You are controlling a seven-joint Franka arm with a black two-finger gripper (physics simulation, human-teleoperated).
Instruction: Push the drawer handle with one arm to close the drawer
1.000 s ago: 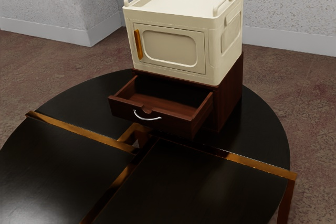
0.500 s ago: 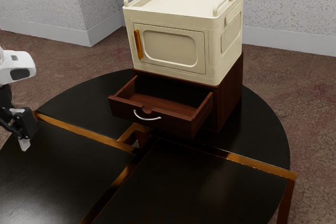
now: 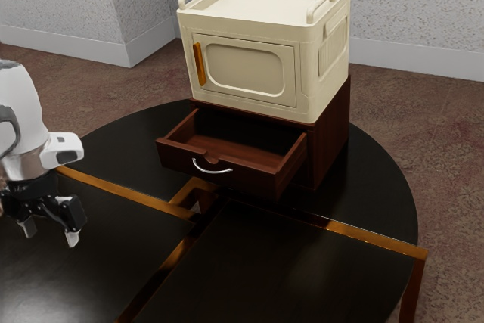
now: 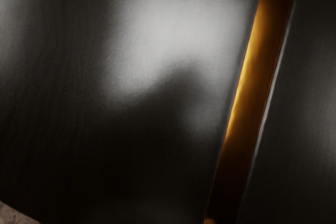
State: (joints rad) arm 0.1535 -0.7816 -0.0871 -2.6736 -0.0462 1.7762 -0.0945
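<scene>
Speckled plaster wall (image 3: 408, 5) and mottled brown carpet (image 3: 446, 122) surround a round black table (image 3: 325, 277), where a dark wooden cabinet (image 3: 331, 138) stands with its drawer (image 3: 172, 157) pulled well out. My gripper (image 3: 50, 233) is well apart from the cabinet, toward the exterior view's left, its two fingers spread wide with nothing between them. Spread like that, they could straddle or snag the thin handle (image 3: 211, 171) on the drawer's front; a push off its middle could skew the drawer and jam it. Coming in too high might knock the cream storage box (image 3: 325, 43) atop the cabinet; too hard a shove might slide both. Arched, polished metal makes the handle slippery; the drawer is reddish, grained wood, notched at its front edge. Glossy brass inlay (image 4: 251, 103) crosses the tabletop below my hand.
</scene>
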